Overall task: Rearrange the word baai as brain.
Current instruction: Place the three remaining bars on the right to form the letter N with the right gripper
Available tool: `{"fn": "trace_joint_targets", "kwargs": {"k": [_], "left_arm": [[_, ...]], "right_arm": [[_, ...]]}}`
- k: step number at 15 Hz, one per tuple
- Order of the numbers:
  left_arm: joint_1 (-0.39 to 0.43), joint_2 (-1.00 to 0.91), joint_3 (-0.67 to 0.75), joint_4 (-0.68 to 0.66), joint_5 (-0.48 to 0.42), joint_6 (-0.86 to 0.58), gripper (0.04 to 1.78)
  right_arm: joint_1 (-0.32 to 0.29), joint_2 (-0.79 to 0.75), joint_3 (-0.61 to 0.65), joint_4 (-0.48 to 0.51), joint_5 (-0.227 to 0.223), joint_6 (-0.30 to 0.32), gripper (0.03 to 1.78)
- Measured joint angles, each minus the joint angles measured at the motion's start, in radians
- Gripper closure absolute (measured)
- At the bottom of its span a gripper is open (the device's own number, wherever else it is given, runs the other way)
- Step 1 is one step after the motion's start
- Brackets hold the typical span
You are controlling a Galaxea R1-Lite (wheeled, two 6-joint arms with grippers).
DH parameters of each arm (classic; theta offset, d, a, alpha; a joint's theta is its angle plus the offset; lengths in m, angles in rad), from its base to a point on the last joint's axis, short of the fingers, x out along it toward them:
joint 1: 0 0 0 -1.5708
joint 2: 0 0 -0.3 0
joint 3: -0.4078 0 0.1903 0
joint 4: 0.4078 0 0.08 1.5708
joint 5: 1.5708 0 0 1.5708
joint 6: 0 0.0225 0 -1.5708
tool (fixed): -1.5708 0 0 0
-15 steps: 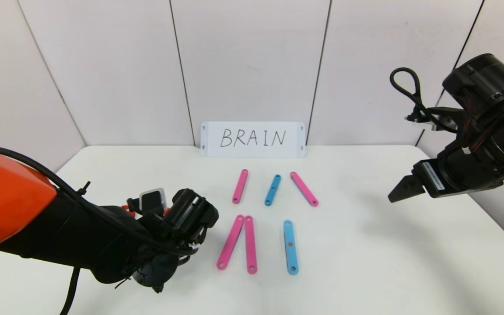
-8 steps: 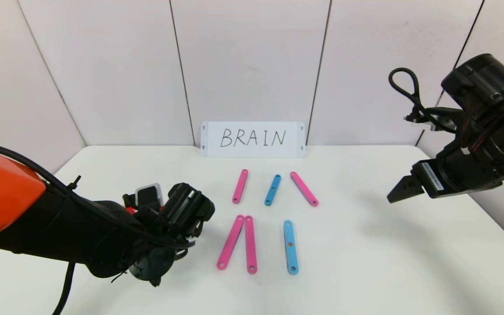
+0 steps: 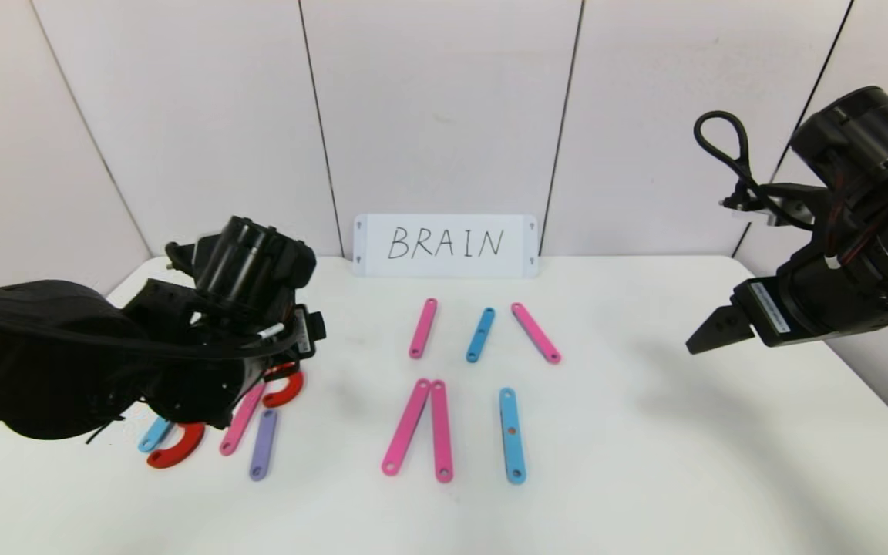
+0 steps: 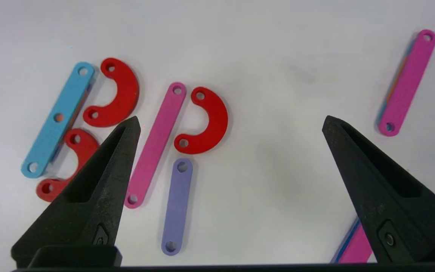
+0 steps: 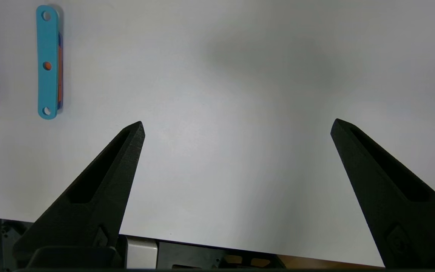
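At the table's left lie a light-blue strip [image 4: 57, 121] with two red curves [image 4: 117, 94] beside it, then a pink strip [image 4: 157, 145] with a red curve [image 4: 208, 122] and a purple strip [image 4: 176, 206]. My left gripper [image 4: 230, 121] hovers above them, open and empty; in the head view my arm [image 3: 243, 270] hides its fingertips. In the middle two pink strips [image 3: 407, 426] meet at their tops, with a light-blue strip [image 3: 512, 435] to their right. My right gripper [image 3: 710, 333] hangs open and empty above the right side.
A back row holds a pink strip [image 3: 423, 327], a short light-blue strip [image 3: 480, 334] and a slanted pink strip [image 3: 536, 332]. A white card [image 3: 445, 245] handwritten BRAIN leans on the back wall. The table's right part [image 5: 240, 75] is bare.
My left arm has risen and swung back to the left, uncovering the strips and red curves at the table's left. My right arm has barely moved.
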Motion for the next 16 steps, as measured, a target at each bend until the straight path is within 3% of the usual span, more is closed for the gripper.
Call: {"fn": "trace_joint_targets", "kwargs": {"k": [8,12,16], "left_arm": [[0.004,-0.164,-0.078,0.076,-0.027,0.202,0.13],[0.017,-0.244,-0.125,0.143,-0.154,0.343,0.13],[0.090,-0.301,-0.139,0.203,-0.299,0.361,0.13]], "right_arm": [[0.002,-0.027,0.006,-0.030,0.003,0.002,0.09],[0.006,-0.031,0.026,-0.103,0.003,0.014,0.09],[0.070,-0.022,0.069,-0.253,-0.004,0.017,0.09]]}}
